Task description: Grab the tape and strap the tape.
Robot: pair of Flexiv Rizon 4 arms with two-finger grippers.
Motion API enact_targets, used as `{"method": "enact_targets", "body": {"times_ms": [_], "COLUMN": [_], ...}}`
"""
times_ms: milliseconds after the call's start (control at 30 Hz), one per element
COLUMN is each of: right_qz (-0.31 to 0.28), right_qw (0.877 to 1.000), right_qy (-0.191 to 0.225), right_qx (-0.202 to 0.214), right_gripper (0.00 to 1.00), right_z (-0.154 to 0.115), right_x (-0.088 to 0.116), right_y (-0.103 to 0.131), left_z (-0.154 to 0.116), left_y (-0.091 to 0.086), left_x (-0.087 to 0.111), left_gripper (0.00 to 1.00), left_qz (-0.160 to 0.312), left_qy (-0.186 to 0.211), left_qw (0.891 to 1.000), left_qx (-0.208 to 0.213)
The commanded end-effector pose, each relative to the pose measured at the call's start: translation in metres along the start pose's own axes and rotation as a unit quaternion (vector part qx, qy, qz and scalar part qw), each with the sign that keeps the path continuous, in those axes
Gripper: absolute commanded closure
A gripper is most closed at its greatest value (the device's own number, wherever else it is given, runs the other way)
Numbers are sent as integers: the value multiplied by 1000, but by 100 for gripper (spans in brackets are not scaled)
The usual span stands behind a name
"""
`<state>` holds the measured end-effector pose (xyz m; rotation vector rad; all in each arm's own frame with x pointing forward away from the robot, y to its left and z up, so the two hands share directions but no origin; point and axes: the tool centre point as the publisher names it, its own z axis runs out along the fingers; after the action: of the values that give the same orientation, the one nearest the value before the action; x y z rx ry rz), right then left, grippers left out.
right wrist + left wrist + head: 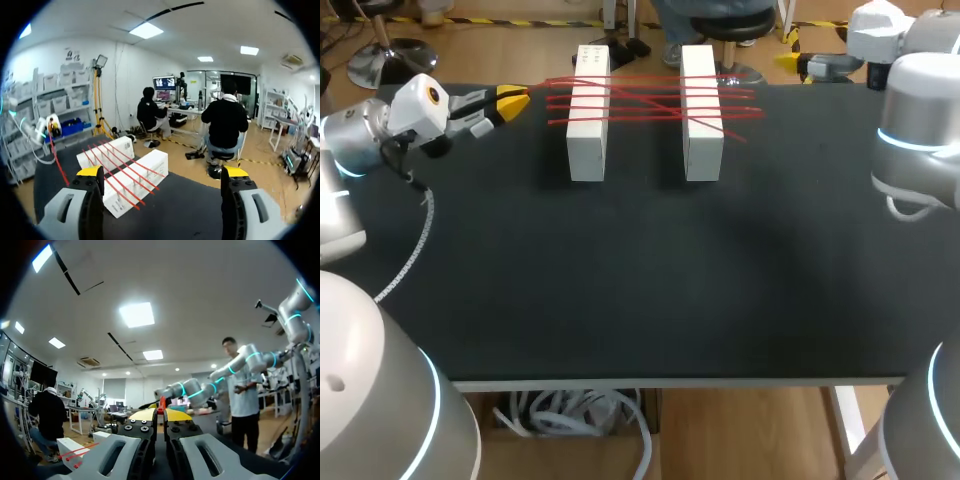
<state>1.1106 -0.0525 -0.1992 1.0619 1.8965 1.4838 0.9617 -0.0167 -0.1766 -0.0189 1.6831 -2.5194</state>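
**Head view.** The tape (645,97), several separate thin red strands, lies across two white blocks (587,130) at 12 o'clock on the surface (640,280). One strand runs out to your left hand (512,100) at 10 o'clock. Your right hand (795,62) sits at 2 o'clock, well apart from the blocks (its opening cannot be read from here).

**Left wrist view.** Your left hand (160,415) has its tips pressed together on the tape (160,405), and a short red stub stands up between them.

**Right wrist view.** Your right hand (162,172) stands wide apart, holding and touching nothing. The blocks (135,175) and their red strands lie ahead of it.

**Assessment.** The tape looks light, limp and thin. It will probably slip from a loose pinch, and a hard pull could drag or tip the blocks. Take hold near a free end, flat across the pads, with steady, modest tension.
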Motion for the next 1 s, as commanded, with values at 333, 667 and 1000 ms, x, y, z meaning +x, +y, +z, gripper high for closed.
{"method": "enact_targets", "body": {"times_ms": [333,667,1000], "right_qz": [63,123,210], "right_qw": [994,986,965], "right_qy": [-57,-80,-109], "right_qx": [-65,-84,-109], "right_gripper": [0,0,0], "right_z": [-43,-62,-68], "right_x": [30,60,85], "right_y": [-9,-24,-42], "left_z": [-1,-1,-1], "left_y": [1,1,1], "left_x": [-1,-1,-1], "left_gripper": [100,100,100], "left_qz": [1,1,1], "left_qy": [2,2,2], "left_qw": [1000,1000,1000], "left_qx": [2,2,2]}}
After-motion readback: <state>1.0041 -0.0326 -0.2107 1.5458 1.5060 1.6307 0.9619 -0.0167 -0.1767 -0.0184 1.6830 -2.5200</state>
